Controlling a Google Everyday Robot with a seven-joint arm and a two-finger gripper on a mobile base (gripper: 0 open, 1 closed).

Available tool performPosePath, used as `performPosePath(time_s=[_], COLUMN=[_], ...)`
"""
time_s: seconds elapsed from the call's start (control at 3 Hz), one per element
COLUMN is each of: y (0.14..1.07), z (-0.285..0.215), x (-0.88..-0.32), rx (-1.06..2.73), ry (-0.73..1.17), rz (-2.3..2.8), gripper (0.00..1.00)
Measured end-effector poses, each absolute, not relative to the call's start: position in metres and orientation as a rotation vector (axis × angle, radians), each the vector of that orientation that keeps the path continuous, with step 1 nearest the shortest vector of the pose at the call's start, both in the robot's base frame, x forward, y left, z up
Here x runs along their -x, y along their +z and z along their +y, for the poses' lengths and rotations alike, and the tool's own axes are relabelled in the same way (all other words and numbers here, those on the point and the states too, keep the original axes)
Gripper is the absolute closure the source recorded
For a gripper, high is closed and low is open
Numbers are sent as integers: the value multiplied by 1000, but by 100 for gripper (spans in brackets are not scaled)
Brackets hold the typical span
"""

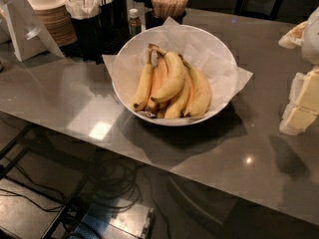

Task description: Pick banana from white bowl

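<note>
1. Several pale paper bowls (47, 6), stacked, at the far-left corner of the table (234, 153); a folded white sheet (25, 31) stands just in front of them by the left edge.
2. Along the far edge, next over: black holder (89, 29) stuffed with white packets; small brown bottle (133, 21) beside it; dark cup of wooden stirrers (168, 3) right of that.
3. Below the near edge, toward the left corner: dark cables (112, 183) on the floor.
4. white bowl (172, 124) sits mid-table, nearer the far edge than the near one; crinkled white paper (238, 77) lines it and pokes out over the rim.
5. About six yellow bananas in the bowl, bunched, stems toward the far edge; the banana (172, 78) lies on top of the bunch, curved, dark stem uppermost, brown tip against its left neighbour.
6. gripper (303, 101) at the right edge of the table, pale and blocky, partly cut off; well apart from the bowl, touching no banana; how far open it is: fully.
</note>
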State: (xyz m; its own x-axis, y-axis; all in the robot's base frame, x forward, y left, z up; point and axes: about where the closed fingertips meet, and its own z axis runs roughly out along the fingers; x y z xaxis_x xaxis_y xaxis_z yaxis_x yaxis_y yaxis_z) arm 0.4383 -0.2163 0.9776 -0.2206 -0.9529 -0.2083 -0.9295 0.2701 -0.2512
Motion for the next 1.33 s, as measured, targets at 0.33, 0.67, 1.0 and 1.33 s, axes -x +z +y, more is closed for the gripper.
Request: performPosePath(time_s=[0.33, 0.67, 1.0, 1.33], y=[978, 991, 999, 1006], z=[-216, -183, -137, -97], x=[-438, -441, -454, -469], rx=[1721, 1803, 1897, 1979], ry=[-103, -80, 5, 96], rz=[2228, 2136, 2040, 1935], gripper=[0, 0, 0, 0])
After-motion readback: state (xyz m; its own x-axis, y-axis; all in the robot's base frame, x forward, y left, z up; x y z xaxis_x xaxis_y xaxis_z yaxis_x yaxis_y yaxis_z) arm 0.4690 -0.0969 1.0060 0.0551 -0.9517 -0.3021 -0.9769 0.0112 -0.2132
